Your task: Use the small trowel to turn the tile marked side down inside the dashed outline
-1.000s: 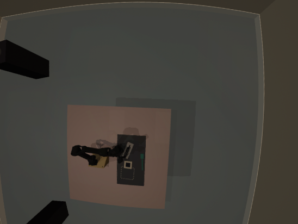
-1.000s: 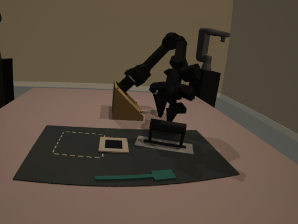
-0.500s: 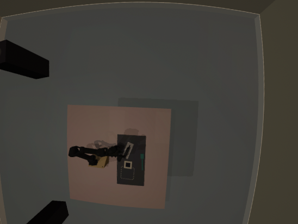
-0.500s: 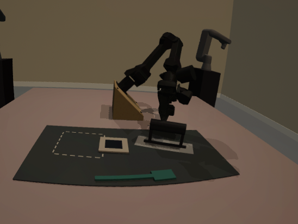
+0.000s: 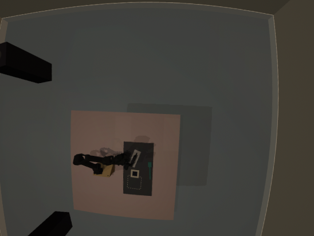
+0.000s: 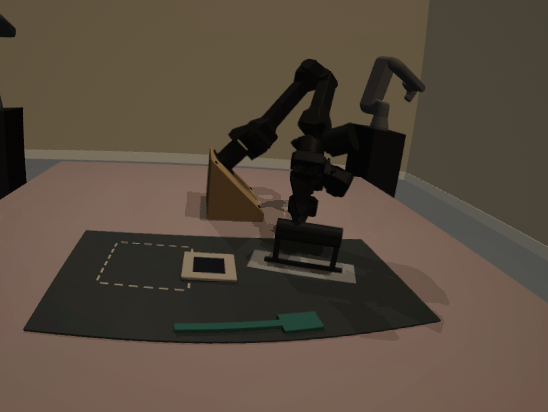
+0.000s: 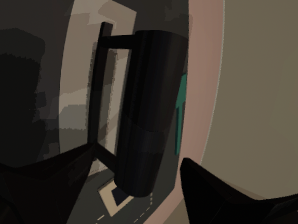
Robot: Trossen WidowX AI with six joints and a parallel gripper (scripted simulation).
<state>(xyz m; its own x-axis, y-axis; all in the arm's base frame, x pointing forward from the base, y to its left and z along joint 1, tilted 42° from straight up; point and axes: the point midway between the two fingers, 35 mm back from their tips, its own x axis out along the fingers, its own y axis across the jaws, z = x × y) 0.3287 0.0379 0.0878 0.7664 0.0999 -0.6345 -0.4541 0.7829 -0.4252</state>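
A trowel (image 5: 137, 154) (image 6: 347, 276) (image 7: 75, 100) with a pale flat plate and a raised black bar handle lies on the dark mat (image 5: 146, 186) (image 6: 75, 310). My gripper (image 6: 301, 219) (image 7: 138, 157) is open at the handle's top, the fingers apart with the bar's near end between their tips in the wrist view. Contact cannot be told. The cream tile (image 5: 132, 173) (image 6: 209, 276) lies flat, its dark square facing up. It overlaps one side of the dashed outline (image 5: 128, 183) (image 6: 102, 283).
A green flat-bladed tool (image 5: 149, 165) (image 6: 302, 321) with a thin handle lies along the mat's edge away from the arm base. The tan wedge mount (image 5: 107, 172) (image 6: 227, 202) stands behind the mat. Black pedestals (image 5: 26, 64) (image 6: 377, 155) stand beyond the table.
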